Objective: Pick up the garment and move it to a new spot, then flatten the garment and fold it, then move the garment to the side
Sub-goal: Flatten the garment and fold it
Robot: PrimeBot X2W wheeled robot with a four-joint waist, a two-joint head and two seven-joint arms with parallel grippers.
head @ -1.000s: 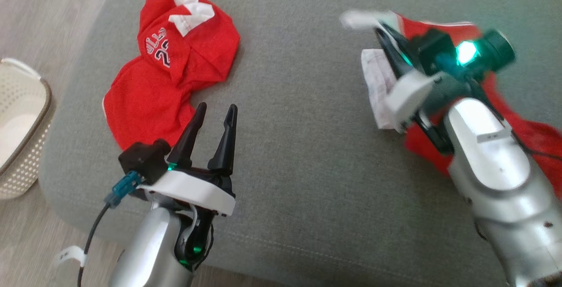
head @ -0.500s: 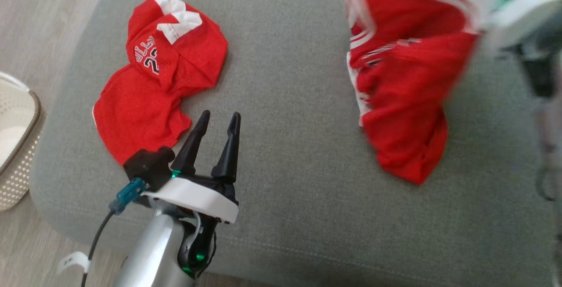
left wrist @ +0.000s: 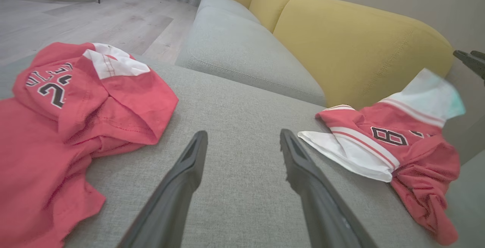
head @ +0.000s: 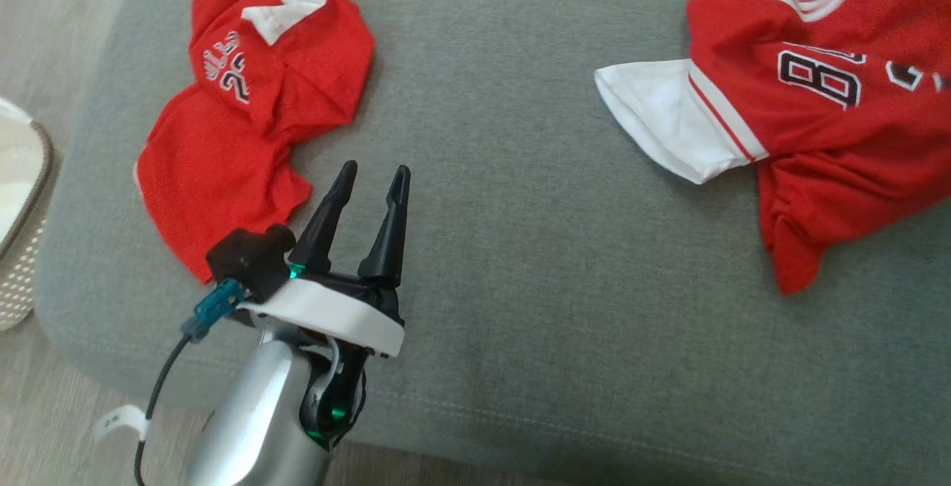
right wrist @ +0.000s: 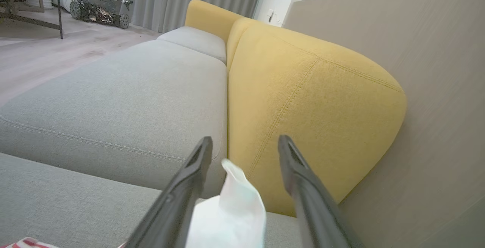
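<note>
The garment [head: 832,137] is a red jersey with white sleeves and a dark number. It lies crumpled at the right of the grey sofa seat [head: 520,285], one white sleeve pointing left. In the left wrist view the garment [left wrist: 409,145] has its other white sleeve still up in the air, blurred. My right gripper [right wrist: 244,140] is open above that white sleeve [right wrist: 231,210], which sits loose between the fingers. My left gripper [head: 369,172] is open and holds nothing, low over the seat's front left; the left gripper [left wrist: 242,136] points between the two garments.
A second red garment [head: 252,114] lies crumpled at the seat's left. A perforated cream basket [head: 15,248] stands on the wood floor at far left. The yellow backrest [right wrist: 303,107] and a beige wall panel [right wrist: 435,126] rise behind the seat.
My right gripper lifted the garment, swung it right and opened, letting the cloth drop. The right arm has left the head view, which has itself shifted. The left gripper has held still.
</note>
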